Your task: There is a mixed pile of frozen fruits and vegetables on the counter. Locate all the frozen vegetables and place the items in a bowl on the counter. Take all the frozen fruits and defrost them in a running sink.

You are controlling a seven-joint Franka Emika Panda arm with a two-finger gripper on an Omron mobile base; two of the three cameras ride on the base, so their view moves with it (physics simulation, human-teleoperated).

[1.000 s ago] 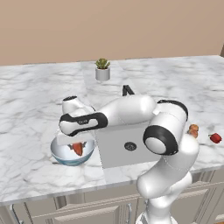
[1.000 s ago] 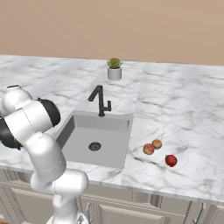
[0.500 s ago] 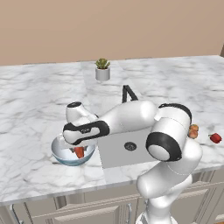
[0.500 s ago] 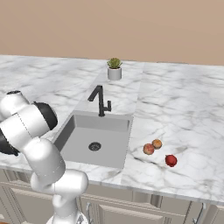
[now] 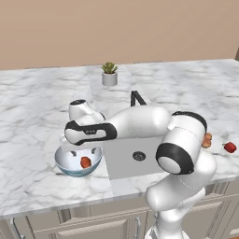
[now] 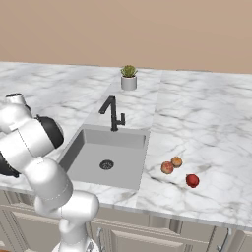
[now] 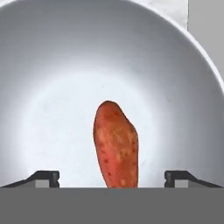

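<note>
My gripper [image 5: 84,151] hangs open just over the pale blue-white bowl [image 5: 63,164], which stands on the marble counter [image 5: 32,121] left of the sink [image 5: 122,161]. An orange-red vegetable [image 5: 85,162] is inside the bowl. In the hand view this vegetable [image 7: 116,144] lies between the wide-spread fingertips [image 7: 43,177] of my gripper [image 7: 111,177], touching neither, with the bowl's wall [image 7: 57,65] behind it. Right of the sink [image 6: 88,147] sit two orange-peach fruits [image 6: 167,167] [image 6: 176,161] and a dark red vegetable [image 6: 192,180].
A black faucet [image 6: 114,112] rises behind the sink. A small white pot with a green plant [image 6: 129,78] stands farther back. The dark drain [image 6: 106,165] lies in the basin floor. My arm reaches over the sink's left edge.
My gripper has come down toward the bowl and opened. The orange-red vegetable it held has dropped free into the bowl.
</note>
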